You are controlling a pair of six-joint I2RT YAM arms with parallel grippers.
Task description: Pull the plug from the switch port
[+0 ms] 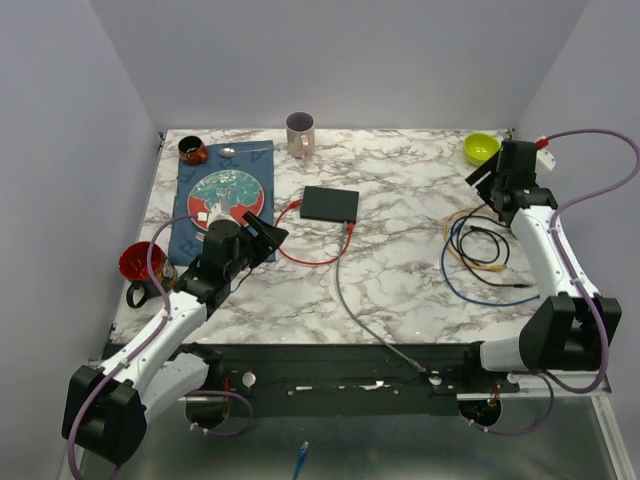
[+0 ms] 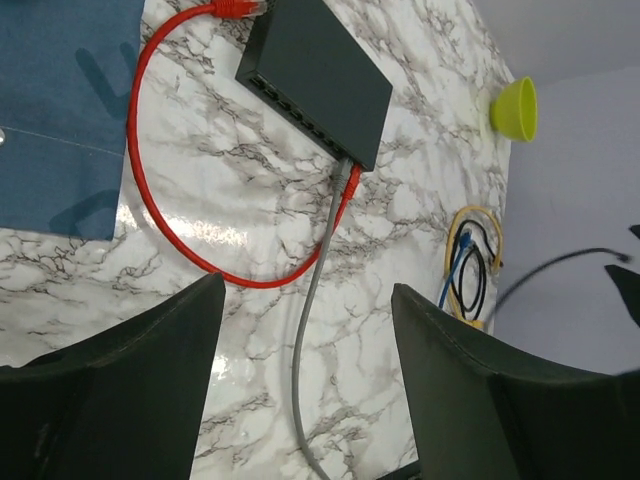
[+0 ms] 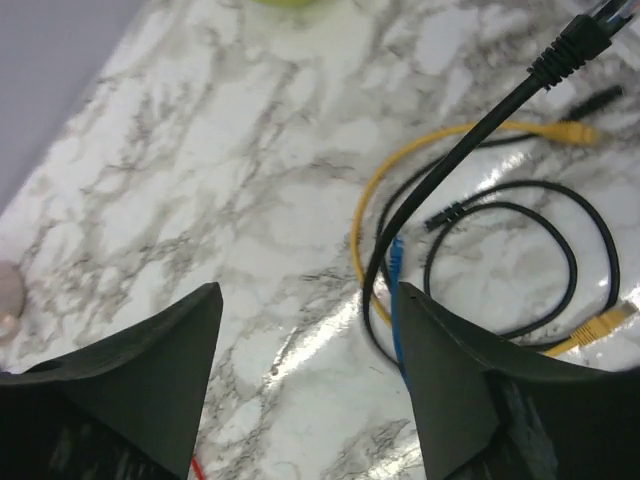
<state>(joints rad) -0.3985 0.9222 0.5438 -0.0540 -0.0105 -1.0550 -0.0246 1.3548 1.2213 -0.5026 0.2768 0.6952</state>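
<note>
The switch is a flat black box in the middle of the table; in the left wrist view its socket edge faces me. A grey cable and one end of a red cable meet that edge at its right end, with the grey plug and red plug side by side. The red cable's other plug lies by the switch's far left corner. My left gripper is open and empty, well short of the switch. My right gripper is open and empty over loose cables.
A pile of yellow, black and blue cables lies at the right. A green bowl sits at the back right, a beige mug at the back. A blue mat with a plate, a brown cup and a red mug are at the left.
</note>
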